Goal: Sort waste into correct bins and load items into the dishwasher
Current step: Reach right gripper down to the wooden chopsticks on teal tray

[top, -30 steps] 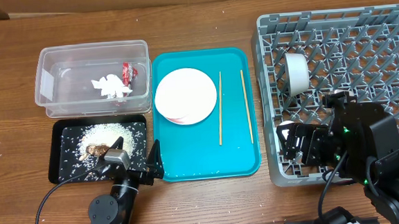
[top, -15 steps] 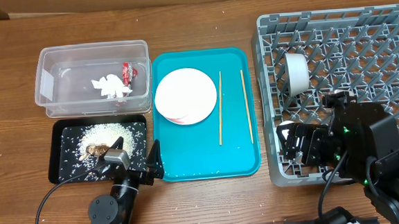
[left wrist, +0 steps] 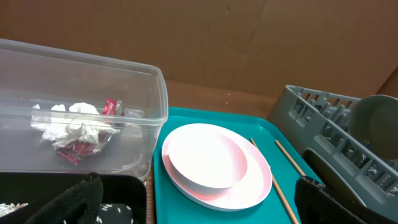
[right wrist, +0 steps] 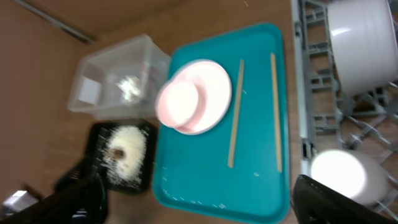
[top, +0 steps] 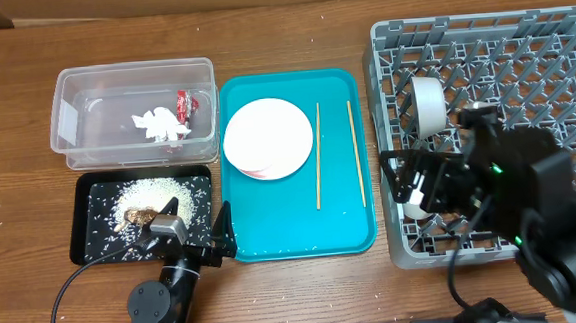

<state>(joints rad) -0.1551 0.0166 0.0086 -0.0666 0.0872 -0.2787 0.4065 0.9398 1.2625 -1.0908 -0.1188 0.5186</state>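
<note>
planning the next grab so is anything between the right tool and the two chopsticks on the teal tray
Nothing visible. The open right tool hangs over the left edge of the rack. The chopsticks lie bare on the teal tray just beyond that wall, apart from the plates.

No readable text, numbers or logos in any view. The tub (top: 132,73) has a white sticker (top: 64,121) on its short left wall; it looks blank from overhead and is just a blurred pale patch in the right wrist view. The red wrapper (top: 185,103) in the tub may carry print, but it is too small and crumpled to read, even in the left wrist view.
</note>
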